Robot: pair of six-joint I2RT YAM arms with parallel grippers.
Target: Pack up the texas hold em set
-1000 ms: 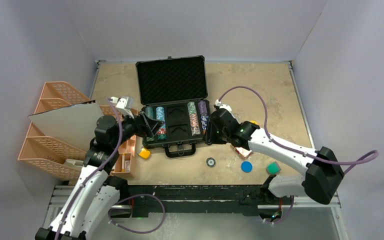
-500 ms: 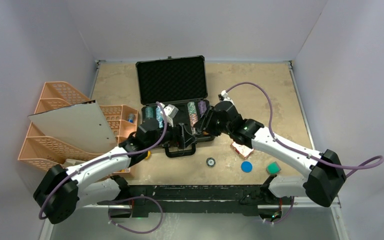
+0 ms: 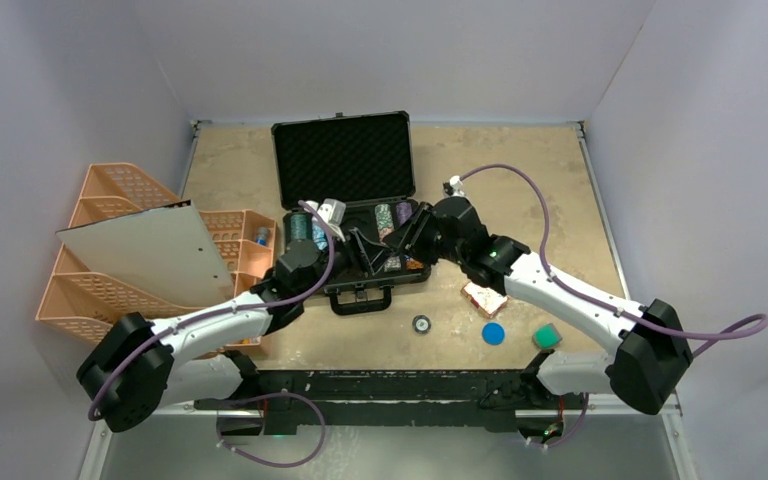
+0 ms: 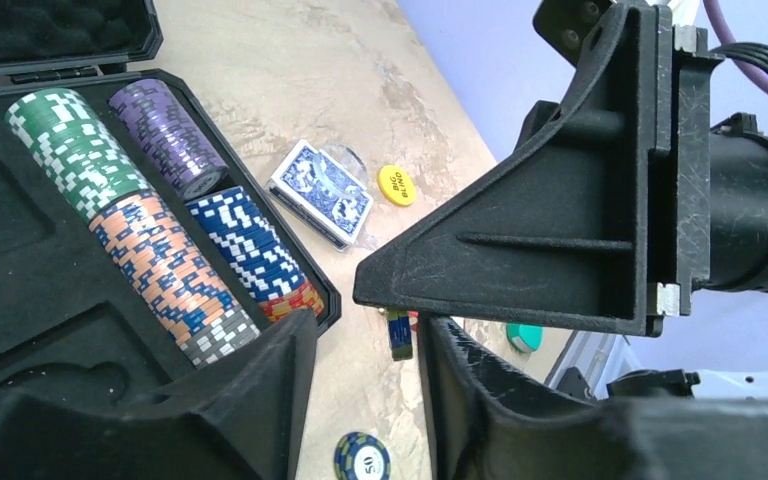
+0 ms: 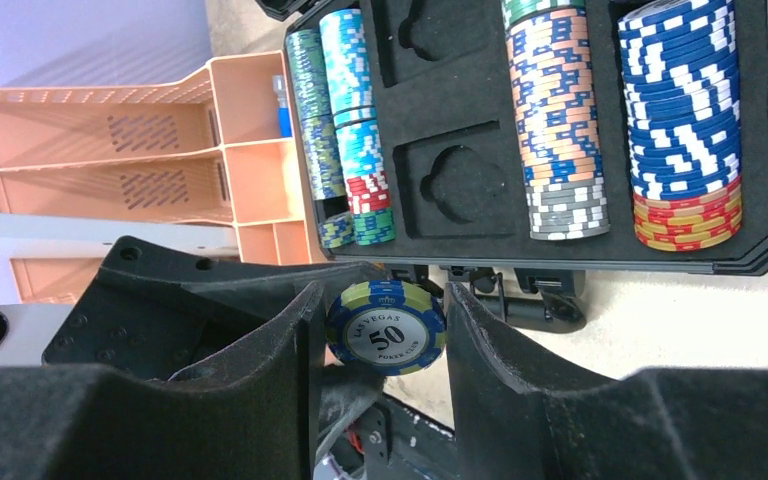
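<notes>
The black briefcase point(image 3: 343, 160) lies open at the table's middle, with chip stacks point(image 5: 555, 120) in its foam base. My right gripper point(image 5: 382, 300) is shut on a blue and yellow "50" chip point(image 5: 385, 327), held over the case's front right part point(image 3: 400, 243). My left gripper point(image 4: 365, 340) point(image 3: 362, 250) is open and empty, its fingers right beside the right gripper. The held chip shows edge-on in the left wrist view point(image 4: 398, 335). Another 50 chip point(image 4: 362, 458) lies on the table in front of the case point(image 3: 421, 323). A blue card deck point(image 4: 320, 192) and a yellow button point(image 4: 396, 184) lie right of the case.
Orange trays point(image 3: 110, 190) and a grey board point(image 3: 145, 250) stand at the left. A red deck point(image 3: 483, 298), a blue disc point(image 3: 493, 333) and a green block point(image 3: 547, 337) lie at the front right. The case handle point(image 3: 360, 300) sticks out toward me.
My left arm has swung from the orange trays rightward to the case's front, meeting the right gripper. The right gripper has shifted a little left over the case with the chip.
</notes>
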